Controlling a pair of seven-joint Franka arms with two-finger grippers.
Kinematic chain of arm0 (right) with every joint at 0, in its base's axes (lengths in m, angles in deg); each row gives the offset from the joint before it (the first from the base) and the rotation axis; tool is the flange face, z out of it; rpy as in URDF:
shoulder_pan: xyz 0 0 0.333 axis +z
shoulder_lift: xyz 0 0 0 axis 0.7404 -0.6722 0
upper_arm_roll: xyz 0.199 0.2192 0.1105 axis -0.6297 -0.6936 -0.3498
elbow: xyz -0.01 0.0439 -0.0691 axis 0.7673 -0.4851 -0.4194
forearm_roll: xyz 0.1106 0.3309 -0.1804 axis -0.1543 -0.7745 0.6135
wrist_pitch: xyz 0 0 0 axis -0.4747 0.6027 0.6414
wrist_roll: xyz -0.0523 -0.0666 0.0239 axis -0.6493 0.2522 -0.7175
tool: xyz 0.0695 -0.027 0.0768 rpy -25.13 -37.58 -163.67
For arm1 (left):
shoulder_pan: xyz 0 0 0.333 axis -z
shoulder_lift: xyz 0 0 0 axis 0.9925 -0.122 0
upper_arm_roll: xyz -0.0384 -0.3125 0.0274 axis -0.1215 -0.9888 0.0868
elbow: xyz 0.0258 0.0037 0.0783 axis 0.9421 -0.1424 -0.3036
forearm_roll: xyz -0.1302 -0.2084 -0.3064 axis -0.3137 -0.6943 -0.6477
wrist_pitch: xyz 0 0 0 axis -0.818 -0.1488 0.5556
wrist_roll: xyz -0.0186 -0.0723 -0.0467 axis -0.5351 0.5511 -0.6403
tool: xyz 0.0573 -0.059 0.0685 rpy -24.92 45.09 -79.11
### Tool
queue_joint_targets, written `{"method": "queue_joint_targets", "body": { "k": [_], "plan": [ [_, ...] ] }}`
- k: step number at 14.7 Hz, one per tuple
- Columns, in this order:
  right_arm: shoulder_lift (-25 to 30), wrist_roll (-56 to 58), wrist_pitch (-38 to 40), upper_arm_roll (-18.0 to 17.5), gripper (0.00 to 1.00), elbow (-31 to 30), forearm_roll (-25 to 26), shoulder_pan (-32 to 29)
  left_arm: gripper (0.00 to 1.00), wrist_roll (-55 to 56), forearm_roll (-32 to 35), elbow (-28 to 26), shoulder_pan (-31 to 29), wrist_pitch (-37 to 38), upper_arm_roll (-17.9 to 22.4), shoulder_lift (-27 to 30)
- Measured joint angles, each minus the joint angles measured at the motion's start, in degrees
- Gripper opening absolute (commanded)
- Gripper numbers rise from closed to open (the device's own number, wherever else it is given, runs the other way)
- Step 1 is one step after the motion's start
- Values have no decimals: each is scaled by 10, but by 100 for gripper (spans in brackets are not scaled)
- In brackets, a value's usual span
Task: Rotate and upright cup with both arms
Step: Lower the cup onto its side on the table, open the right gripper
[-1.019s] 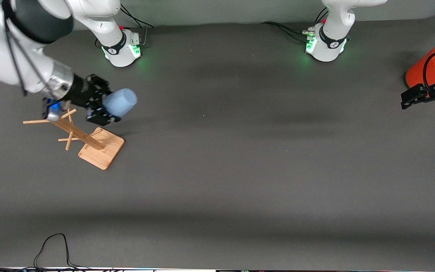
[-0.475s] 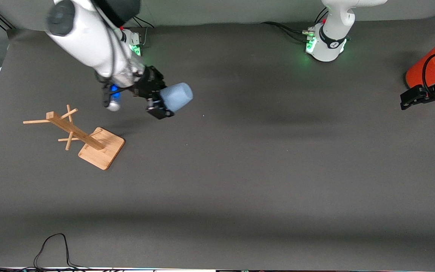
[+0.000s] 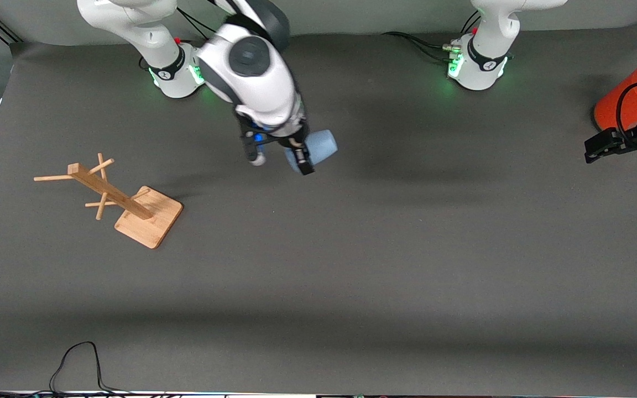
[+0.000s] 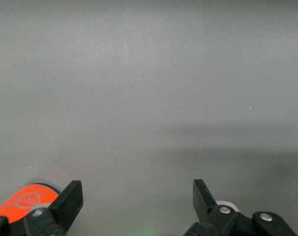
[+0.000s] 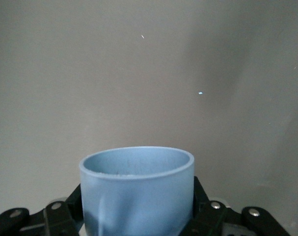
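Note:
My right gripper (image 3: 303, 155) is shut on the light-blue cup (image 3: 318, 148) and holds it in the air over the middle of the table, lying sideways with its base toward the left arm's end. In the right wrist view the cup (image 5: 137, 194) sits between the black fingers (image 5: 202, 202), one end of it facing the camera. My left gripper (image 3: 606, 145) is open and empty at the left arm's end of the table, beside the orange can (image 3: 625, 102). In the left wrist view its fingertips (image 4: 74, 197) stand wide apart over bare grey mat.
A wooden cup rack (image 3: 114, 196) stands upright on its square base toward the right arm's end. The orange can with a silver top also shows in the left wrist view (image 4: 23, 201). A black cable (image 3: 75, 359) loops at the table's near edge.
My right arm has carried the cup from above the wooden rack toward the middle of the table. The left gripper has barely shifted.

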Motion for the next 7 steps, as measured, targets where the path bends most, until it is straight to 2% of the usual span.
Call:
{"method": "queue_joint_targets", "body": {
  "k": [2, 7],
  "plan": [
    [-48, -49, -7, 0, 76, 2, 51, 27, 100, 0, 0, 0, 0, 0, 0, 0],
    [-162, -177, -14, 13, 76, 13, 139, 80, 100, 0, 0, 1, 0, 0, 0, -1]
  ]
}}
